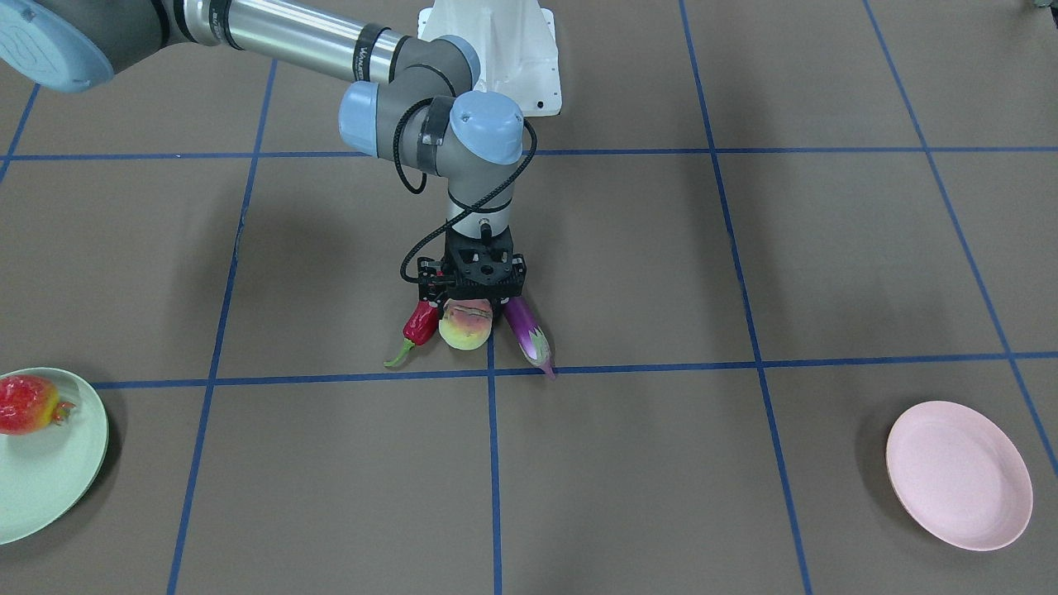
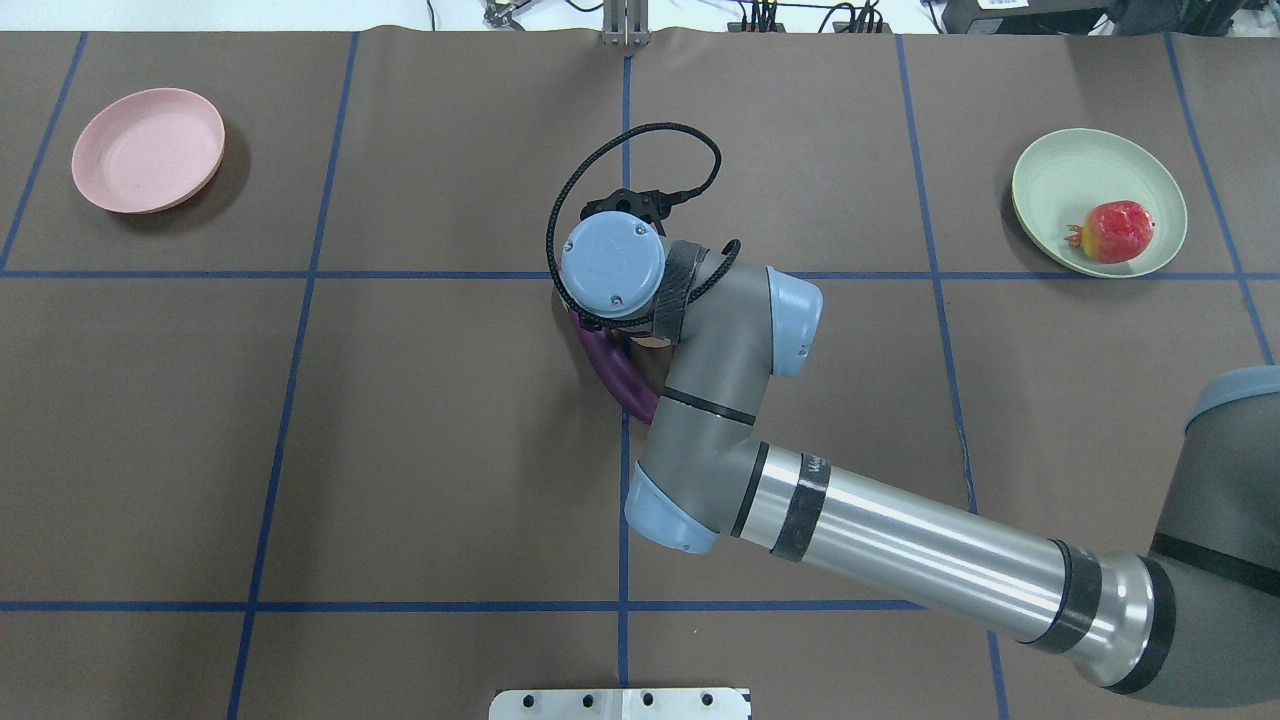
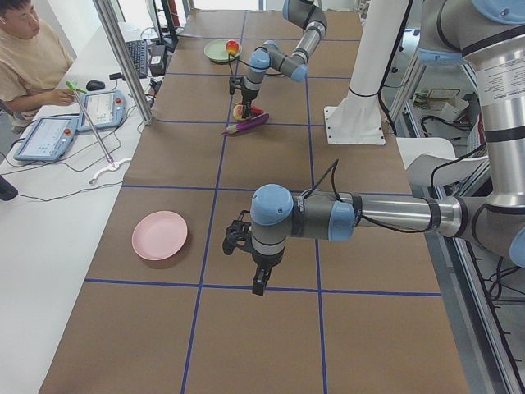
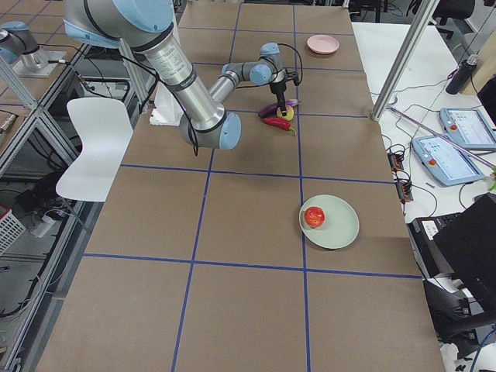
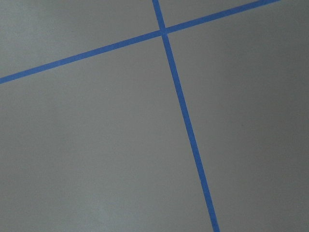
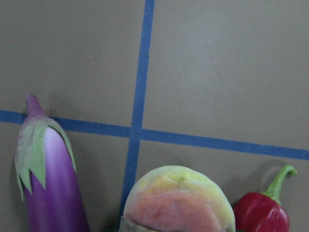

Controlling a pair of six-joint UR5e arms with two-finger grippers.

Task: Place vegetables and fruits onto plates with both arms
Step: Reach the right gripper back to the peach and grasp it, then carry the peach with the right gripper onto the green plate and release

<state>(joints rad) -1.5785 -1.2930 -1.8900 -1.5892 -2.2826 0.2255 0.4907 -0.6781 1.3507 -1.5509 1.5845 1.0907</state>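
My right gripper (image 1: 468,312) is low over the table's middle, and its jaws stand close against both sides of the fuzzy yellow-green and pink peach (image 1: 466,326). The peach also fills the bottom of the right wrist view (image 6: 177,200). The dark red chili pepper (image 1: 420,325) lies right beside the peach on one side, and the purple eggplant (image 1: 527,330) on the other. The bumpy red-orange fruit (image 2: 1117,231) lies on the mint green plate (image 2: 1060,175). The pink plate (image 2: 148,150) holds nothing. My left gripper (image 3: 257,279) hangs over bare table near the pink plate; I cannot tell whether it is open or shut.
Blue tape lines (image 1: 493,463) cross the brown table cover. The white pedestal base (image 1: 504,49) stands behind the right gripper. An operator (image 3: 29,61) sits at a side desk with tablets.
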